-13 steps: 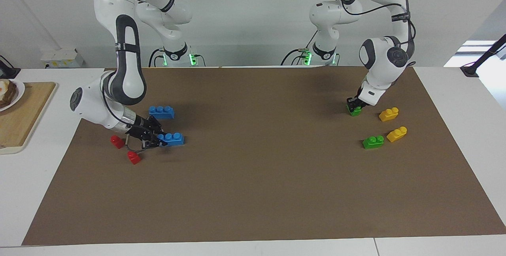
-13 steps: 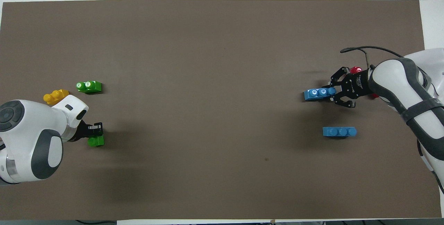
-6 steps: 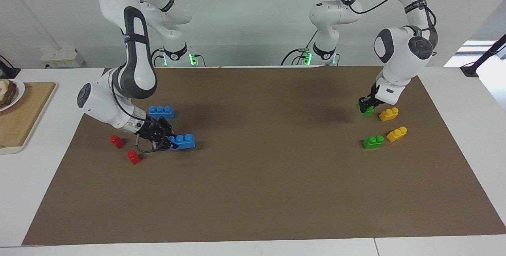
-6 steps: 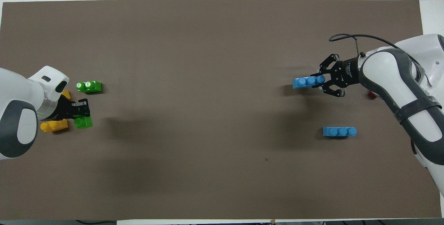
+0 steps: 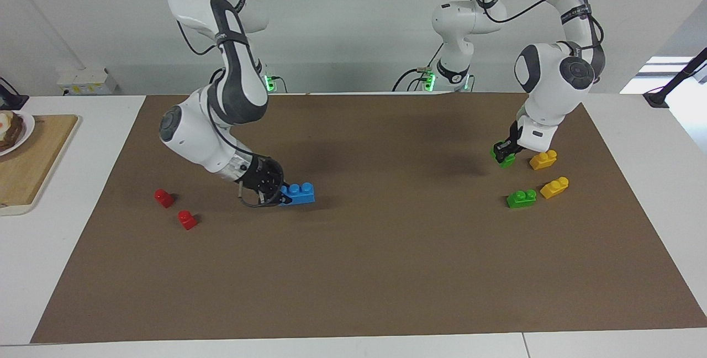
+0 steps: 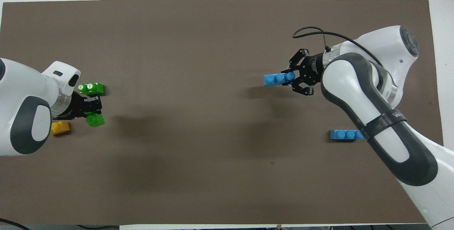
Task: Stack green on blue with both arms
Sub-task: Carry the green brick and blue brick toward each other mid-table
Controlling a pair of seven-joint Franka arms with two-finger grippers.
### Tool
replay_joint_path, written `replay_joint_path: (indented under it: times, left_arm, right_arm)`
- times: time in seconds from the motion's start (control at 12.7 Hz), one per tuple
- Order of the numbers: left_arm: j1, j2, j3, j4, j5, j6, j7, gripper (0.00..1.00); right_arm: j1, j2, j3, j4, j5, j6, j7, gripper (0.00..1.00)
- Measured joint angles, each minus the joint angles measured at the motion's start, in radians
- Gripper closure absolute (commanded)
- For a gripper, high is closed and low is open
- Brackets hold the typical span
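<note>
Since the earlier frame, my right claw (image 5: 286, 198) is carrying its blue brick (image 5: 300, 193) away from the red bricks, toward the middle of the brown mat (image 5: 364, 269). My left claw (image 5: 501, 151) has lifted and shifted sideways, its green brick (image 5: 506, 160) now riding well above the mat.

Right claw: clenching one end of the blue brick; the brick is sticking out level from the fingertips, studs up, low over the mat. In the overhead view the same brick (image 6: 279, 79) is pointing toward the left arm's end of the desk.

Left claw: gripping the green brick from above, hanging over the mat just beside a yellow brick (image 5: 543, 159). From overhead the green brick (image 6: 95, 119) is showing under my claw (image 6: 91, 106).

Second blue brick (image 6: 345, 135): lying on the mat nearer to the robots, partly covered by my right arm in the overhead view, hidden by it in the facing view.

Second green brick (image 5: 521, 198): sitting on the mat, farther from the robots than the held one, with another yellow brick (image 5: 554, 187) just beside it.

Two red bricks (image 5: 164, 198) (image 5: 187, 219): resting on the mat toward the right arm's end, well apart from my right claw.

Off the mat at that end, a wooden board (image 5: 30, 164) is lying on the white desk (image 5: 83, 126).
</note>
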Motion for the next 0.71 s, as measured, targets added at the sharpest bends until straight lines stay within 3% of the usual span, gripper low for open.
replay_joint_path:
  times: [0.31, 0.71]
  left_arm:
    - [-0.087, 0.002, -0.002, 0.039, -0.001, -0.092, -0.255, 1.00]
    - [-0.194, 0.004, -0.006, 0.047, -0.066, -0.097, -0.612, 1.00]
  right_arm:
    - [0.133, 0.023, 0.000, -0.011, 0.000, 0.131, 0.131, 1.00]
    - [0.205, 0.069, 0.000, -0.034, 0.000, 0.239, 0.190, 1.00]
